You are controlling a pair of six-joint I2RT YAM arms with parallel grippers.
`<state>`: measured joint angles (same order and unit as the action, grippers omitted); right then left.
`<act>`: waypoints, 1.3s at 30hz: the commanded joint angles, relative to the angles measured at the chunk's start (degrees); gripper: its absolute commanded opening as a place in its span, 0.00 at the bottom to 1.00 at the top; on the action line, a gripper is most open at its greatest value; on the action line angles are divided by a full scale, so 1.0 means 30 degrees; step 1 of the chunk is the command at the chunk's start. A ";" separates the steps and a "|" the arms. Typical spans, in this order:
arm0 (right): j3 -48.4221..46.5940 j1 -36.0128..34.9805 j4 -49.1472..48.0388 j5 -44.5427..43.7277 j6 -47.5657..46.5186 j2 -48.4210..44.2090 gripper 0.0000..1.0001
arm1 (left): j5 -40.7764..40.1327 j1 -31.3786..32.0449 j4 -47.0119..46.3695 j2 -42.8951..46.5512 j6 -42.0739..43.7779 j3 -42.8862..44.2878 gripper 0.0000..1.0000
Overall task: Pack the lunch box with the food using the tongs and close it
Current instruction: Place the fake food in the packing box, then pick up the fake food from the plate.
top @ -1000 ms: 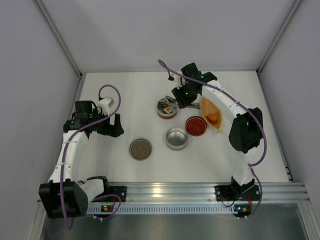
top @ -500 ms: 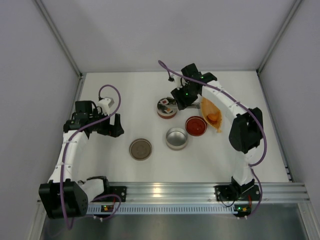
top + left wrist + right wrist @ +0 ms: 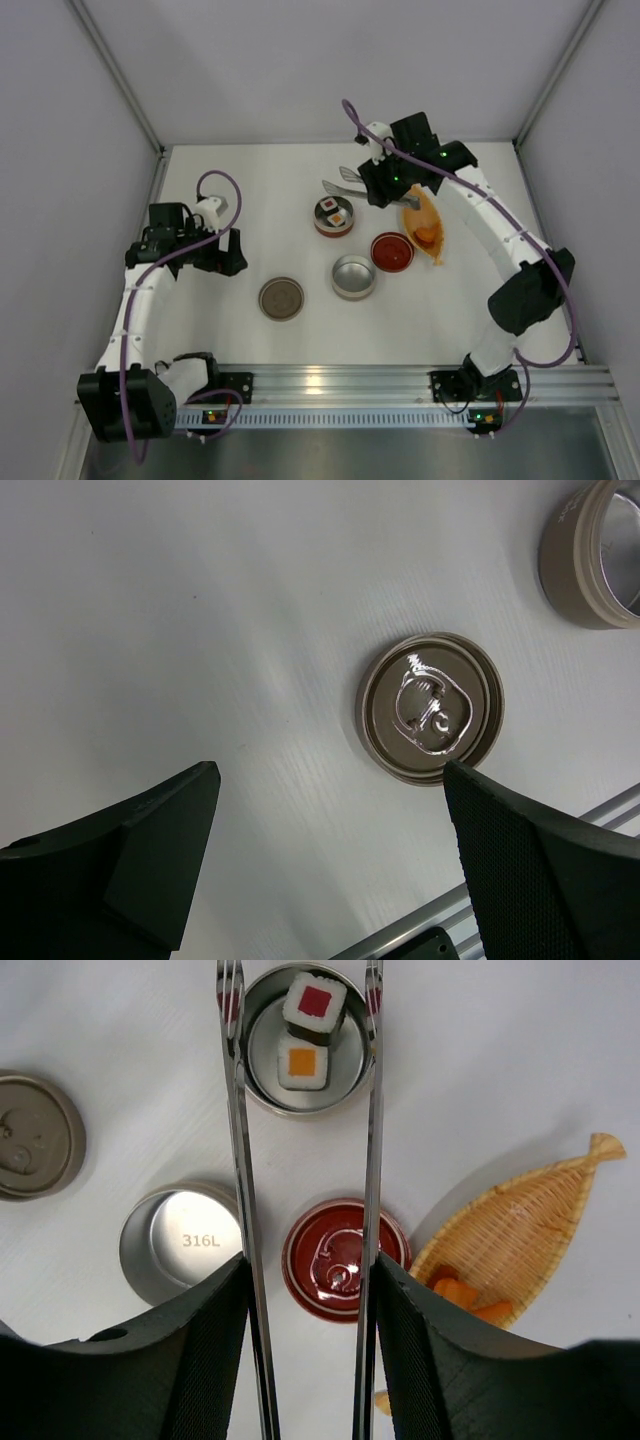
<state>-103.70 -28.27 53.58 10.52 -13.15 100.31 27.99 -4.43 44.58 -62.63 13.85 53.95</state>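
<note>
Inside the far tin [image 3: 337, 1073] sit two rolls [image 3: 315, 1005]; two lids [image 3: 345, 1260] lie nearby.

I read the tongs [image 3: 240, 1160] as bare polished metal, mirror-bright along both arms. The empty tin [image 3: 180, 1245] stamped 316L is steel, satin inside with a soft sheen. The red lid [image 3: 345, 1260] is glossy with sharp highlights. The boat-shaped tray [image 3: 520, 1235] is straw-coloured with a rough weave. The tan lid [image 3: 432, 707] is dull satin with a shiny raised emblem. The table [image 3: 200, 600] is white, matt, faintly grained. The right gripper [image 3: 310, 1290] pads are black, matt, fine-dimpled and plastic-looking.
</note>
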 commanded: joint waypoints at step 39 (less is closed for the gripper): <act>0.6411 0.9190 0.5666 -0.0607 -0.4056 -0.5020 0.50 | 0.1481 -0.0077 0.0580 0.0164 0.1390 0.0062 0.98</act>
<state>-85.25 -1.58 70.41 7.90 -27.88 85.19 31.09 -4.43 46.63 -63.13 16.71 53.95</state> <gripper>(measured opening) 0.507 0.983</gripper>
